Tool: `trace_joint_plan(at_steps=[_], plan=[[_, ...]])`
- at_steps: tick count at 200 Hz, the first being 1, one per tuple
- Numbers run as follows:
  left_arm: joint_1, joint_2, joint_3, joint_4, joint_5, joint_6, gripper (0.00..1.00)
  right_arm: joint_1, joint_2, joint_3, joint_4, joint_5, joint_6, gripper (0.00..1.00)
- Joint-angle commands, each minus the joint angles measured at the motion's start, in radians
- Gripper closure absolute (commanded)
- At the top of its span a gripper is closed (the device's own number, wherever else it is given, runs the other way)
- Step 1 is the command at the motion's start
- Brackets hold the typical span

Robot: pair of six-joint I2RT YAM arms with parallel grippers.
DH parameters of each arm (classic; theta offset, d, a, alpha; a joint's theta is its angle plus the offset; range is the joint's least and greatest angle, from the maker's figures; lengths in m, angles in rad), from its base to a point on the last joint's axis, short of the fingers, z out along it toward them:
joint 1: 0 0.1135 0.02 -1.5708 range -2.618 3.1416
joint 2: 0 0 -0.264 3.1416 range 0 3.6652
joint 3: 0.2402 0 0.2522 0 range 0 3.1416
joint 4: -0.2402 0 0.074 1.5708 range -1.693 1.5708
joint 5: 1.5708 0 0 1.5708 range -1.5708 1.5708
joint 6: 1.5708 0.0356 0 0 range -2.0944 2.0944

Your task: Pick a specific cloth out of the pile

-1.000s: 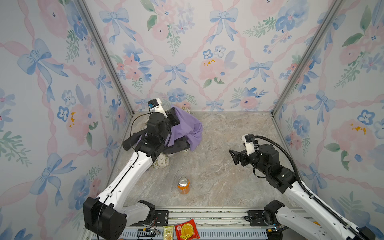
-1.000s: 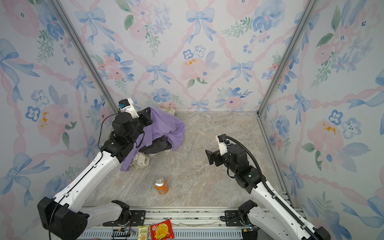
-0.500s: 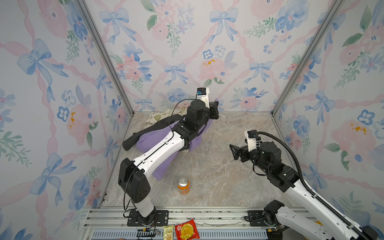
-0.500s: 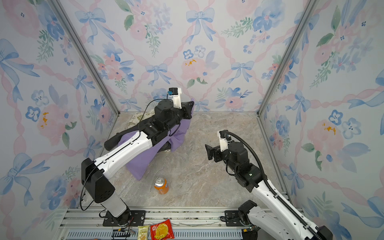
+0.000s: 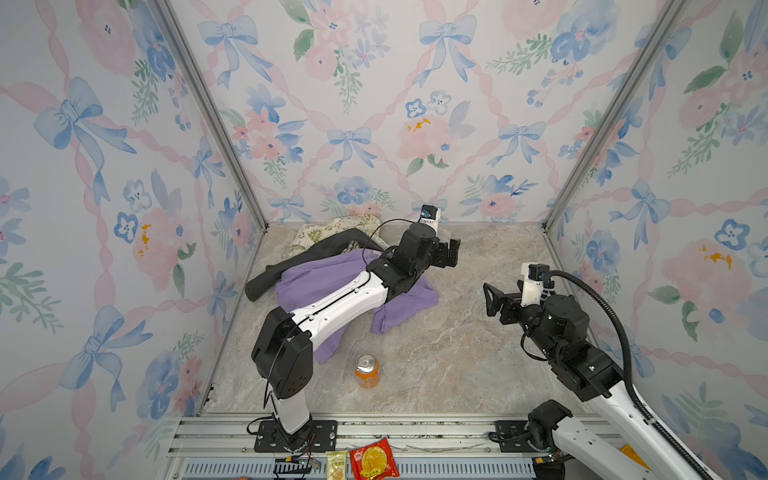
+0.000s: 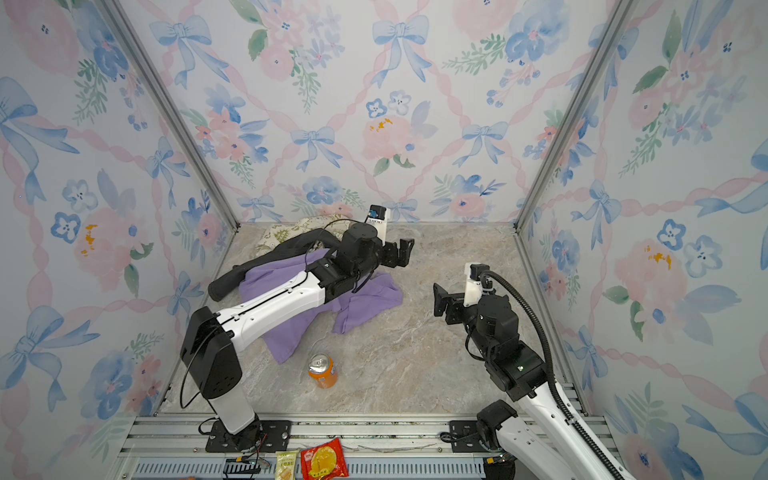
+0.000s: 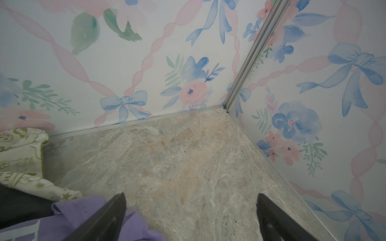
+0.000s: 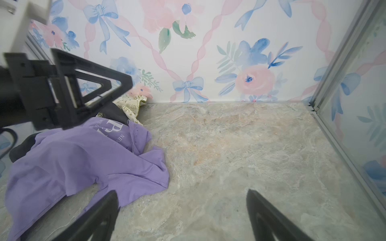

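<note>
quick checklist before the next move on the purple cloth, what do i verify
1. Empty left gripper: ok, open, nothing in it.
2. Empty right gripper: ok, open, away from the purple cloth.
3. Cloth free of the pile: not ok, one edge lies against the dark garment.
4. Upright can: ok, untouched, though near the cloth's corner.
5. Clearance of left arm above the cloth: cannot tell.

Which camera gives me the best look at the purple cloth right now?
The right wrist view: the purple cloth shows nearly whole, white lettering visible. In both top views the left arm covers its middle. The left wrist view catches only a corner.
</note>
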Motion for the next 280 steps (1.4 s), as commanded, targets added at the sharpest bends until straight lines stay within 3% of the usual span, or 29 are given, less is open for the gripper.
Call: trace_joint_plan(at_steps=[1,40,61,80,121,182,212,239,254,264,280], plan=[[0.055,-0.178,-0.135,0.016,-0.093,-0.069,0.02,0.012,0.075,-0.002,0.073,-0.106,0.031,0.03],[0.192,-0.468,-0.458,0.037,-0.162,-0.193,0.02,0.146,0.348,0.122,0.160,-0.214,-0.004,0.03],[0.241,-0.588,-0.578,0.039,-0.219,-0.206,0.02,0.242,0.543,0.261,0.135,-0.184,-0.011,0.00],[0.275,-0.671,-0.658,0.039,-0.237,-0.207,0.02,0.303,0.696,0.375,0.134,-0.181,0.031,0.08],[0.339,-0.812,-0.749,0.012,-0.249,-0.159,0.02,0.384,0.914,0.513,0.144,-0.187,0.139,0.24],[0.359,-0.912,-0.816,0.009,-0.247,-0.012,0.02,0.427,1.143,0.629,0.167,-0.206,0.192,0.39],[0.359,-0.937,-0.845,0.011,-0.239,0.046,0.02,0.418,1.221,0.689,0.169,-0.210,0.202,0.58],[0.358,-0.953,-0.865,0.011,-0.210,0.088,0.02,0.411,1.243,0.707,0.182,-0.225,0.202,0.86],[0.359,-0.969,-0.877,0.011,-0.185,0.116,0.02,0.406,1.230,0.700,0.206,-0.223,0.200,0.89],[0.359,-0.985,-0.885,0.010,-0.183,0.128,0.02,0.402,1.215,0.695,0.225,-0.227,0.191,1.00],[0.359,-1.014,-0.906,0.014,-0.185,0.146,0.02,0.400,1.188,0.696,0.244,-0.232,0.171,1.00]])
